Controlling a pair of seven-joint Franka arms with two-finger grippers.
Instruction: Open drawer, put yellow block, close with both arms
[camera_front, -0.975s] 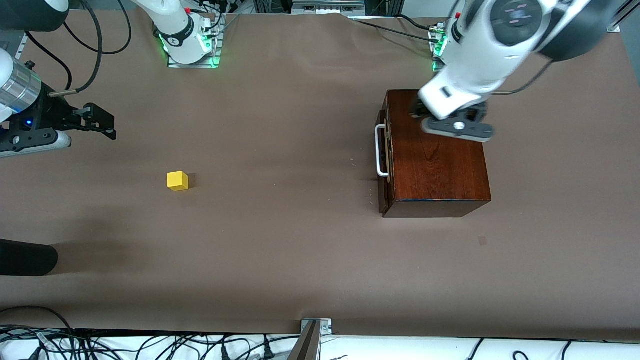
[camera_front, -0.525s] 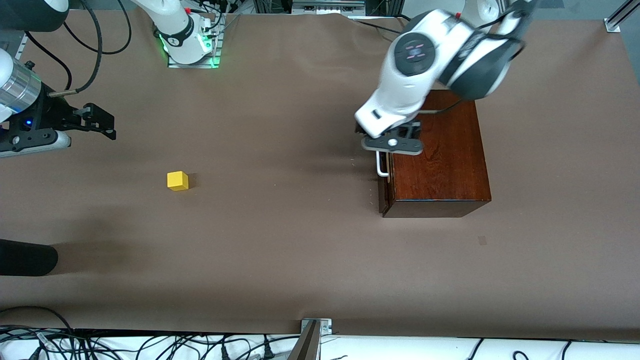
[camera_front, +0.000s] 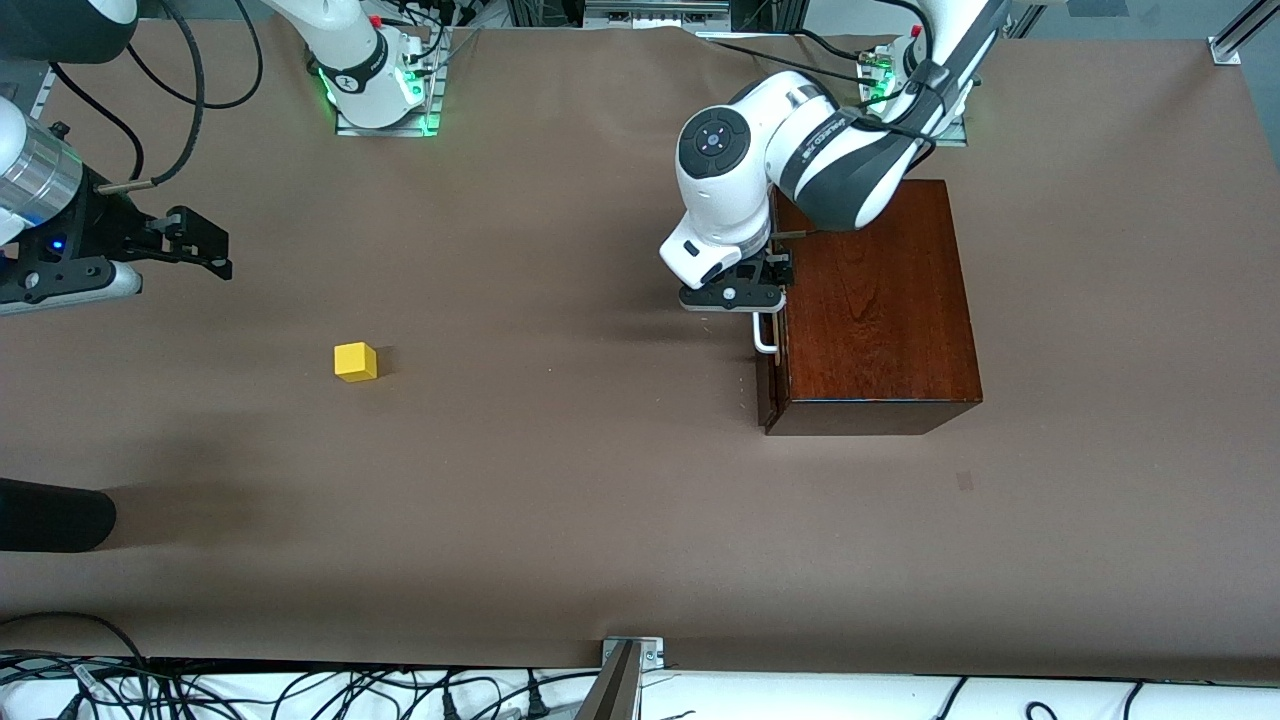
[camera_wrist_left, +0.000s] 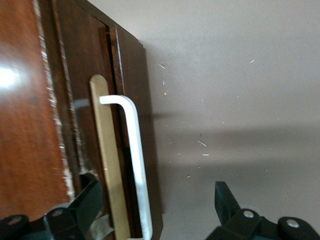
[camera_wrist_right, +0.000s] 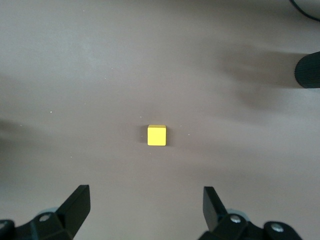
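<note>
The dark mahogany box (camera_front: 880, 310) stands at the left arm's end of the table. Its drawer front (camera_wrist_left: 132, 100) sits nearly flush, with a thin pale strip (camera_wrist_left: 107, 165) showing beside it. My left gripper (camera_front: 742, 298) (camera_wrist_left: 156, 202) is open and low over the white bar handle (camera_front: 765, 338) (camera_wrist_left: 137, 160), one finger on either side and neither touching it. The yellow block (camera_front: 355, 361) (camera_wrist_right: 156, 135) lies on the bare table toward the right arm's end. My right gripper (camera_front: 205, 245) (camera_wrist_right: 146, 200) waits open in the air, with nothing between its fingers.
A black rounded object (camera_front: 50, 515) (camera_wrist_right: 307, 70) pokes in at the right arm's end, nearer the front camera than the block. Cables (camera_front: 300, 690) and a metal bracket (camera_front: 630, 655) line the table's front edge. Brown tabletop (camera_front: 560, 420) stretches between block and box.
My left arm has swung from above the box top down to the handle at the drawer front. The right arm and the yellow block have not moved.
</note>
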